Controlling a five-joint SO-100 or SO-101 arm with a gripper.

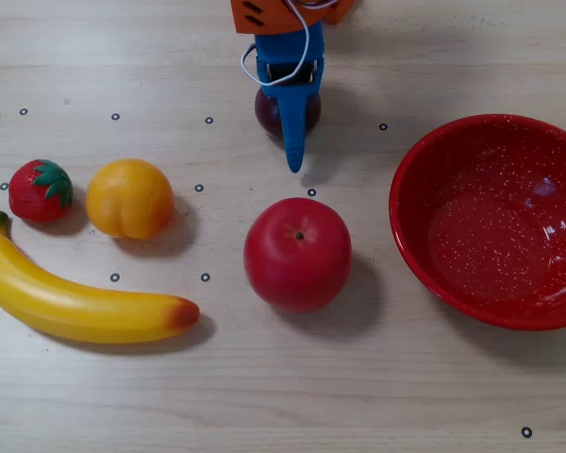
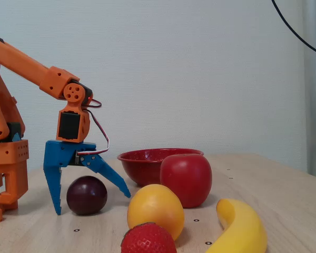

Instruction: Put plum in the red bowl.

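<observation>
The plum [image 1: 264, 111] [image 2: 87, 195] is small, round and dark maroon. It rests on the table near the arm's base. My blue gripper [image 1: 291, 118] [image 2: 92, 204] is open and lowered over it. In the fixed view one finger stands to the plum's left and the other slants out to its right. I cannot tell whether either finger touches it. In the overhead view the gripper covers most of the plum. The red speckled bowl [image 1: 410, 217] [image 2: 142, 163] is empty and stands at the right of the overhead view.
A large red apple [image 1: 297, 253] [image 2: 187, 179] sits below the plum in the overhead view, just past the long fingertip. An orange fruit [image 1: 129, 198] [image 2: 155, 210], a strawberry [image 1: 40, 191] [image 2: 148, 238] and a banana [image 1: 75, 302] [image 2: 242, 226] lie at the left of the overhead view.
</observation>
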